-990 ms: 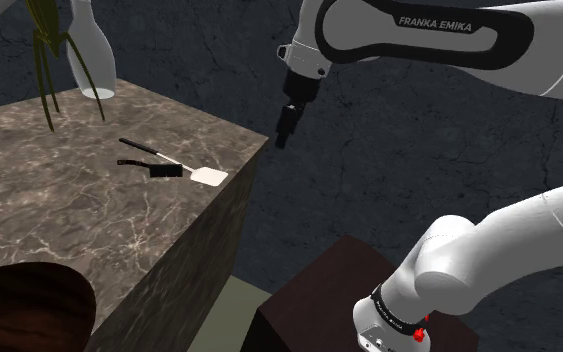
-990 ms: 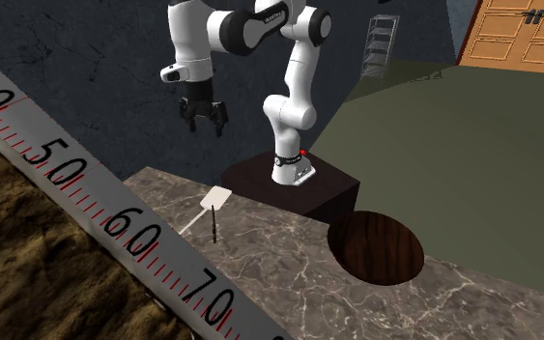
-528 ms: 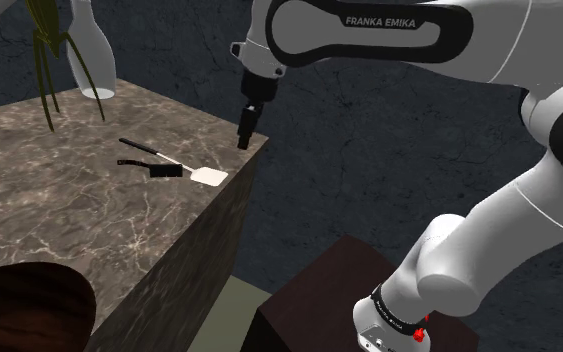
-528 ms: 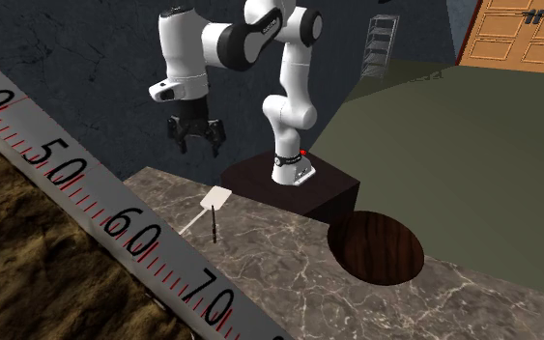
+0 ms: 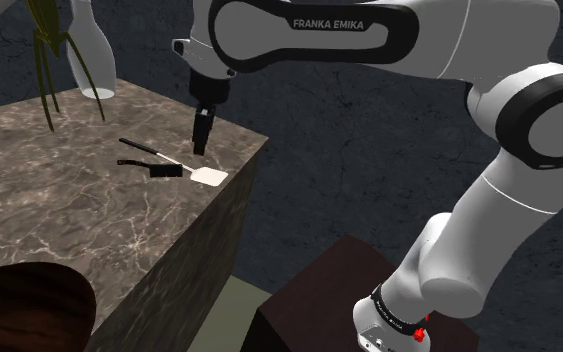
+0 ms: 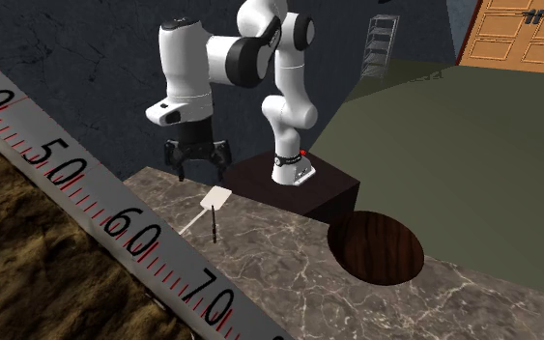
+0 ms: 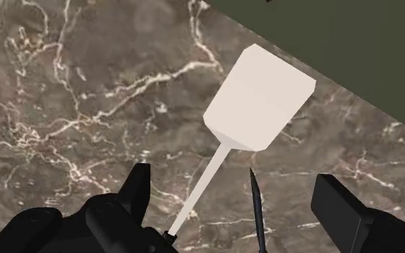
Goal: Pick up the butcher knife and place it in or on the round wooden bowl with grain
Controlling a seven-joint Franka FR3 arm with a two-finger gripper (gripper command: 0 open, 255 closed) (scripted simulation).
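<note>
spatula (image 5: 209, 177): a broad, pale, rectangular blade on a thin pale shank. it lies flat on the marble counter (image 5: 59, 220), close to the corner nearest the arm, with the blade just inside the counter's edge and the shank running back towards the counter's middle. in the shoulder view the shank ends in a dark handle.

the thin black butcher knife lies just beside the spatula's shank, on the same patch of marble. whether the two touch cannot be told.

gripper (image 5: 200, 148): all black and pointing down, it hangs over the spatula near that corner. the fingers are spread wide and grasp nothing. in the wrist view the spatula's blade (image 7: 258, 97) lies ahead of the fingers, while its shank and the knife pass between them, untouched.

round wooden bowl (image 6: 381, 246): dark and grained, it sits on the counter's edge facing the stand (image 6: 328, 184), well apart from the knife (image 6: 216, 198). in the shoulder view it lies at the counter's near end (image 5: 29, 310).

a pale vase (image 5: 91, 50) with green stems stands at the counter's far corner. a numbered ruler strip (image 6: 115, 222) crosses the second exterior view in the foreground.
</note>
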